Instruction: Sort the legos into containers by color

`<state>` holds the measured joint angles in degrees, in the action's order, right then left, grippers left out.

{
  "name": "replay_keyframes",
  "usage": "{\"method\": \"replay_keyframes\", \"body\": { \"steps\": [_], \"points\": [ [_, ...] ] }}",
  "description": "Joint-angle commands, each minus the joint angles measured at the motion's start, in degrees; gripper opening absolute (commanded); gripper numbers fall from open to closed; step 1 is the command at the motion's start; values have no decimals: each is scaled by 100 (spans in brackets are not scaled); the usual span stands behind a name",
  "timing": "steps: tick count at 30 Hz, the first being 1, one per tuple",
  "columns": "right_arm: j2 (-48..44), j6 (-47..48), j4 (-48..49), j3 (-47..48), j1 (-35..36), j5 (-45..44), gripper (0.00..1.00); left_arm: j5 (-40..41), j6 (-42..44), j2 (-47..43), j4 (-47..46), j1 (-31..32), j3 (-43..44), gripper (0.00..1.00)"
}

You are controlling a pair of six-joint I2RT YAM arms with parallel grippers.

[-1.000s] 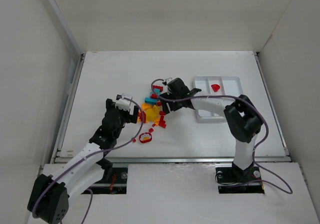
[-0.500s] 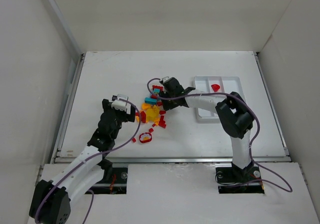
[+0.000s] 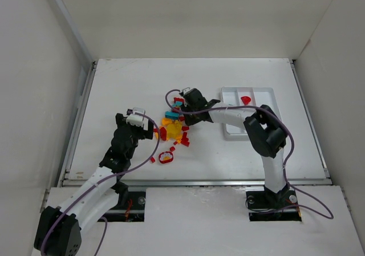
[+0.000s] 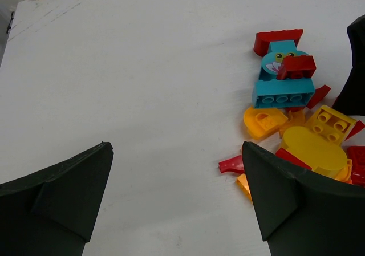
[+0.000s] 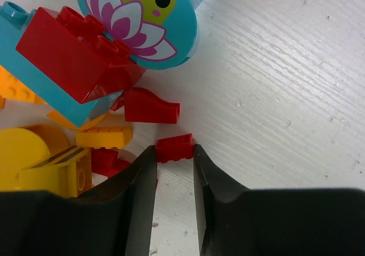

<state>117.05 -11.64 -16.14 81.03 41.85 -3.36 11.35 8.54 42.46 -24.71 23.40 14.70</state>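
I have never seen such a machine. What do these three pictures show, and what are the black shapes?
This is a robot with two arms fixed at the near edge of a white table. One picture looks down from above; the other two come from a camera on each wrist, so the black shapes are gripper fingers. A pile of small coloured bricks lies mid-table; a white tray nearby holds one red piece. The left gripper is open beside the pile, holding nothing. The right gripper pinches a small red brick at the pile's edge.
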Motion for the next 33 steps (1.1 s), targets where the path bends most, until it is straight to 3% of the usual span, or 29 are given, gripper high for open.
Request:
{"method": "replay_keyframes", "body": {
  "steps": [1, 4, 9, 13, 17, 25, 28, 29, 33],
  "points": [
    [98, -23, -21, 237, 61, -182, 12, -46, 17, -124, -350, -28, -11, 95],
    [-111, -75, -82, 176, 61, -472, 0, -46, 17, -124, -350, -28, -11, 95],
    [-999, -444, -82, -254, -430, -693, 0, -159, 17, -124, -350, -28, -11, 95],
    [-1676, -743, -82, -685, -1484, -693, 0, -160, 17, -124, -350, -28, -11, 95],
    [-1739, -814, -458, -826, -2564, -693, 0, -160, 17, -176, -350, -81, -11, 95],
    [-1405, -884, -583, -748, -3437, -789, 0, -160, 17, -176, -350, -81, -11, 95],
    [-1352, -788, -583, -616, -3490, -685, 14, -160, 69, -229, -350, -81, -11, 95],
    [-1291, -709, -583, -528, -3490, -684, 32, -160, 69, -229, -350, -81, -11, 95],
    [-1290, -594, -715, -413, -3490, -631, 62, -160, 69, -229, -350, -134, -11, 95]
  ]
}}
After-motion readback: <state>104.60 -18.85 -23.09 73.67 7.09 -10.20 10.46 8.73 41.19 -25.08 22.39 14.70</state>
